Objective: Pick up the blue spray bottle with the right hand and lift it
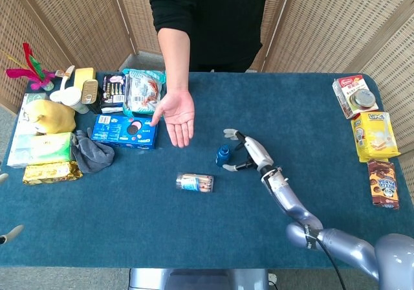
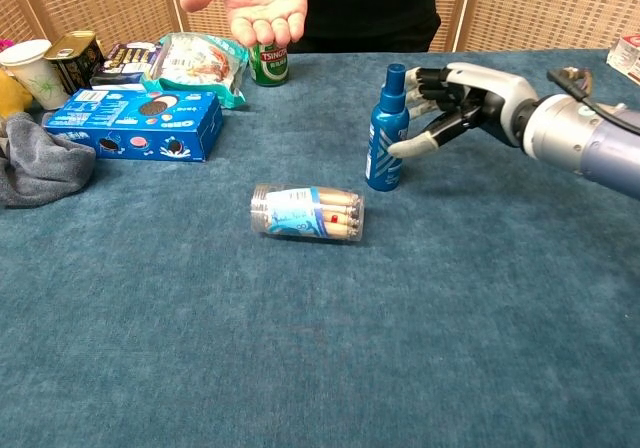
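Blue table point(image 1: 304, 109), spray bottle point(image 2: 385, 133), spread fingers point(image 2: 410, 147) alongside

Bright, even light, soft shadows, sharp focus; the source is perhaps overhead.

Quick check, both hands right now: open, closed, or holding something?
Left hand: only fingertips in view, at the left edge of the head camera.
Right hand: open, fingers spread beside the blue spray bottle, not gripping it yet.
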You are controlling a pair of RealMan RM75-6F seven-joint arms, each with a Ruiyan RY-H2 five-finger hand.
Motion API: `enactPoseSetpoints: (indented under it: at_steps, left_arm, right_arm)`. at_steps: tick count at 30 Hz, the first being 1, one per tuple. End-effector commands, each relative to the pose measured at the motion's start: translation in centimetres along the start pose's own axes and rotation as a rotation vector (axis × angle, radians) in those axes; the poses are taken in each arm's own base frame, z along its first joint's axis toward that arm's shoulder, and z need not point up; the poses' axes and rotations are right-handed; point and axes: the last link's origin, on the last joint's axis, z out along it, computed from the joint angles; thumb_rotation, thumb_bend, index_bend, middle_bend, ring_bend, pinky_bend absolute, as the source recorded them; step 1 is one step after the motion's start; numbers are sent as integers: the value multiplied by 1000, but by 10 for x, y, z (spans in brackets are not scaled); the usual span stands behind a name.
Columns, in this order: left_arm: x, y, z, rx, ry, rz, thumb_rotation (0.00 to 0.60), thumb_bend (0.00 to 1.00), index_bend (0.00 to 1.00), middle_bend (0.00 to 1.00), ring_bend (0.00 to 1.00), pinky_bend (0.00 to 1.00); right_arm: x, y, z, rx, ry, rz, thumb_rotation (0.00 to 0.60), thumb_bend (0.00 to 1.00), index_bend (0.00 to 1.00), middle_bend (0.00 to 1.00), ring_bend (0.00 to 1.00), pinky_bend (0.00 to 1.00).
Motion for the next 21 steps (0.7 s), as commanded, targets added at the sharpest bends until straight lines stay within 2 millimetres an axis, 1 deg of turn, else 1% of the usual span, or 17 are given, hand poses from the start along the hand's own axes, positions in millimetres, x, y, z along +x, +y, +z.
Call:
enactPoseSetpoints:
  at_steps: [1, 7, 10, 13, 15, 16, 18, 21]
  left_arm:
    - [0, 0, 0, 1, -1, -1, 600, 142, 0, 0, 0, 86]
    - [0, -1, 1, 2, -3, -4, 600, 142, 0, 0, 0, 86]
    - [1, -2, 1, 3, -1, -8, 600, 143, 0, 0, 0, 86]
    - [2, -2, 1, 4, -1, -12, 600, 142, 0, 0, 0, 86]
    - [2, -3, 1, 3, 0, -15, 600, 142, 0, 0, 0, 85]
    - [2, -3, 0, 2, 0, -15, 600, 142, 0, 0, 0, 86]
    - [3, -3, 0, 0, -1, -14, 600, 143, 0, 0, 0, 86]
    - [2, -3, 0, -2, -3, -15, 600, 143, 0, 0, 0, 86]
  right_arm:
    - [-8, -2, 4, 8, -18, 25, 600, 70, 162, 217, 194, 317]
    - [-19, -5, 11, 25, -19, 55, 600, 76, 188, 230, 193, 306]
    - [-21, -8, 15, 43, 4, 76, 600, 83, 234, 277, 219, 308]
    - [-22, -10, 19, 62, 44, 98, 600, 122, 322, 383, 308, 356]
    - [-22, -9, 19, 71, 67, 93, 600, 168, 390, 483, 399, 389]
    - [-23, -8, 19, 76, 78, 87, 600, 179, 414, 519, 429, 394]
    - [-23, -5, 18, 86, 100, 56, 600, 195, 506, 637, 522, 422]
    - [-22, -1, 15, 91, 109, 16, 600, 201, 629, 757, 606, 484]
